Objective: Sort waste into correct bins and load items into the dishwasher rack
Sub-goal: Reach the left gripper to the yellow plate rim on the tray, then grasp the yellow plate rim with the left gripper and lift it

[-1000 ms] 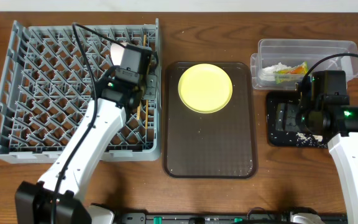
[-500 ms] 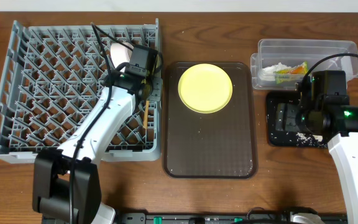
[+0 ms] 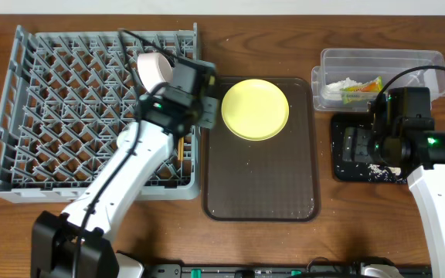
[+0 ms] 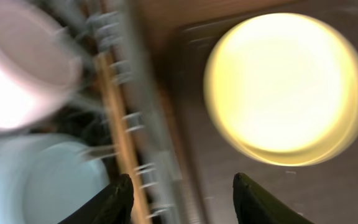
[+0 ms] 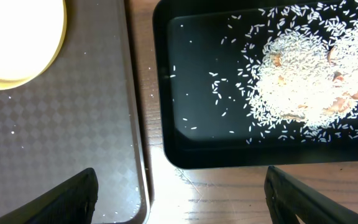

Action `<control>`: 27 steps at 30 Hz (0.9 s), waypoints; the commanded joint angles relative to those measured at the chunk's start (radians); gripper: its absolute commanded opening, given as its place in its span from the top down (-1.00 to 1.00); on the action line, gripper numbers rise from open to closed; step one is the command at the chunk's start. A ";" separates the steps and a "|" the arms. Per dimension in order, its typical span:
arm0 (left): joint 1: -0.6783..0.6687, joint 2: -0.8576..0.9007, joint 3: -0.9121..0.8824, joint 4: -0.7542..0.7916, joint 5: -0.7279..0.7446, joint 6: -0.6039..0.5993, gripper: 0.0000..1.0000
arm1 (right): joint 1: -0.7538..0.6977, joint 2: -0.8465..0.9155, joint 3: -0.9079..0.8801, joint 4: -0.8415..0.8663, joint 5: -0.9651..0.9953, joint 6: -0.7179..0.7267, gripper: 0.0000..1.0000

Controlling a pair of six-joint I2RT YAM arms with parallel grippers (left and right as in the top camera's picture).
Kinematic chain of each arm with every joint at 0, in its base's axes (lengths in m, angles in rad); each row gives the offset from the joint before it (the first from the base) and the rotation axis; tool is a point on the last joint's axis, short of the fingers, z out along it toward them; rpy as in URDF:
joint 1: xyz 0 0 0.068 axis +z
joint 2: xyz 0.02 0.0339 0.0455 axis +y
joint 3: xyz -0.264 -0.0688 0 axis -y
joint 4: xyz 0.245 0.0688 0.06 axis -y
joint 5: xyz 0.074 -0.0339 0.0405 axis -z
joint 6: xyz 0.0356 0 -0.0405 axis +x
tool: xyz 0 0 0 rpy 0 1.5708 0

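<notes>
Round yellow plate (image 3: 255,109) lies at 12 o'clock on brown rectangular serving tray (image 3: 261,185); left gripper (image 4: 182,190) and right gripper (image 5: 179,180) gape empty. Right wrist view resolves white rice scraps (image 5: 303,74) in glossy black tray (image 5: 197,124).

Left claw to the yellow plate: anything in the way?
Nothing visible. The left claw sits open and empty at the rack's right edge. The yellow plate lies uncovered on the brown tray right beside it, with only bare tray between them.
</notes>
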 commanded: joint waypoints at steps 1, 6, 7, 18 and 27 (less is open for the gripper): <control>-0.071 0.021 -0.001 0.039 0.038 0.037 -0.08 | -0.008 -0.009 0.008 -0.002 -0.004 0.004 -0.68; -0.170 0.084 -0.001 0.128 0.038 0.106 -0.15 | -0.008 -0.009 0.008 -0.004 -0.004 0.004 -0.67; -0.187 0.098 -0.001 0.140 0.038 0.121 -0.18 | -0.008 -0.009 0.008 -0.004 -0.004 0.004 -0.67; -0.299 0.302 -0.001 0.266 0.037 0.166 -0.18 | -0.008 -0.009 0.008 -0.006 -0.004 0.004 -0.68; -0.299 0.416 -0.001 0.322 0.038 0.173 -0.18 | -0.008 -0.009 0.008 -0.009 -0.004 0.004 -0.68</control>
